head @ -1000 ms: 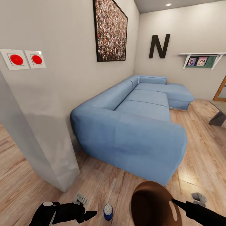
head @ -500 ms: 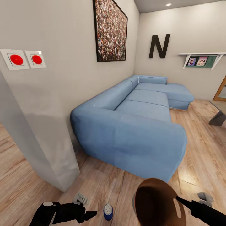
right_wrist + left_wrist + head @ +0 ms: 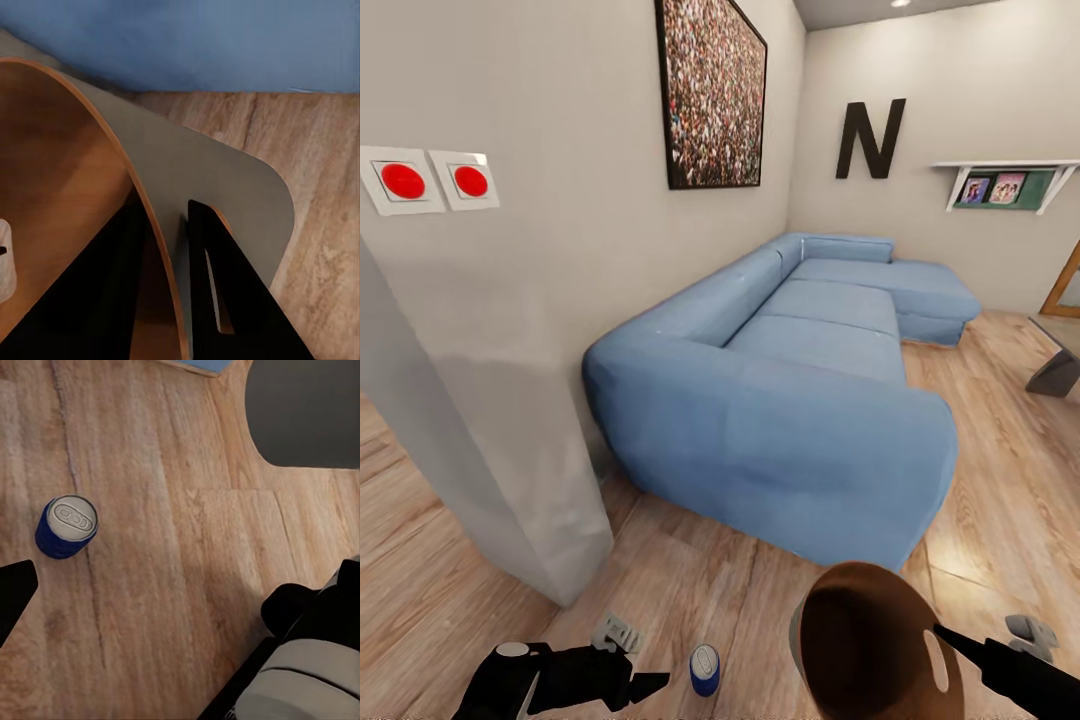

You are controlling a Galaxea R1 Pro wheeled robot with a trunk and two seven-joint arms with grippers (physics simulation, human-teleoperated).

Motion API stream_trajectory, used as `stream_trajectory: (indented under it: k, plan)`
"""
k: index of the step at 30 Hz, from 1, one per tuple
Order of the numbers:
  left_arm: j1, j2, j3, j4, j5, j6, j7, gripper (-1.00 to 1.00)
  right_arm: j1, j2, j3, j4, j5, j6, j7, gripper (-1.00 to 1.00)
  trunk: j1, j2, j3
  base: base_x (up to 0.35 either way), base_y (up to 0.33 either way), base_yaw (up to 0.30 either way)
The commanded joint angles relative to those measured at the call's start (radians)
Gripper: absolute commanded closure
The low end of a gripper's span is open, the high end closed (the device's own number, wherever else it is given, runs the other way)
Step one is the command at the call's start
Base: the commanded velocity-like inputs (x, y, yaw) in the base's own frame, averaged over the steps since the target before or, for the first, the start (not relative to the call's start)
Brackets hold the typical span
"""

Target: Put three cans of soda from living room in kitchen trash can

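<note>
**Asker:** One room, then? What takes up most of it?

**Describer:** One large blue sofa [image 3: 800, 390], L-shaped, fills the middle of the head view, set against a pale wall on a light wood floor [image 3: 700, 580]. Above it hang a framed crowd picture [image 3: 710, 95] and a black letter N [image 3: 870, 140]. Nearer, a wall corner carries two red push buttons [image 3: 435, 180].

**Asker:** Where is the bin?

**Describer:** The trash can [image 3: 870, 645] is low in the head view, just in front of the sofa's arm, tipped so its brown inside faces the camera. The right gripper [image 3: 169, 255] holds it by the rim: one dark finger lies inside against the wood-toned wall, the other outside against the grey wall [image 3: 217, 187], pinched closed on it. My judgement is that the bin is being carried to the cans so they can be dropped in here rather than ferried one by one.

**Asker:** And the soda?

**Describer:** One blue can [image 3: 67, 526] stands upright on the floor, silver top up, between the two arms. No orange cans are visible.

**Asker:** Is the left hand on it?

**Describer:** No. The left gripper [image 3: 635, 682] hangs low beside the can, apart from it, holding nothing. One dark fingertip [image 3: 13, 592] shows near the can; how wide the jaws stand I cannot tell. It looks placed to reach for that can next.
</note>
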Motion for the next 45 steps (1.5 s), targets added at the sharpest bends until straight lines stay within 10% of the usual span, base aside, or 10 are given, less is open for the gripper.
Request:
stream_trajectory:
  k: [1, 45]
  plan:
    - [0.000, 0.000, 0.000, 0.000, 0.000, 0.000, 0.000, -1.00, 0.000, 0.000, -0.001, 0.000, -0.021, 0.013, 0.002, 1.00, 0.000, 0.000, -0.002, 0.000, 0.000, 0.000]
    - [0.000, 0.000, 0.000, 0.000, 0.000, -0.001, 0.001, -1.00, 0.000, -0.003, -0.068, -0.001, -0.021, 0.015, 0.040, 1.00, 0.000, 0.000, -0.072, 0.000, 0.000, 0.000]
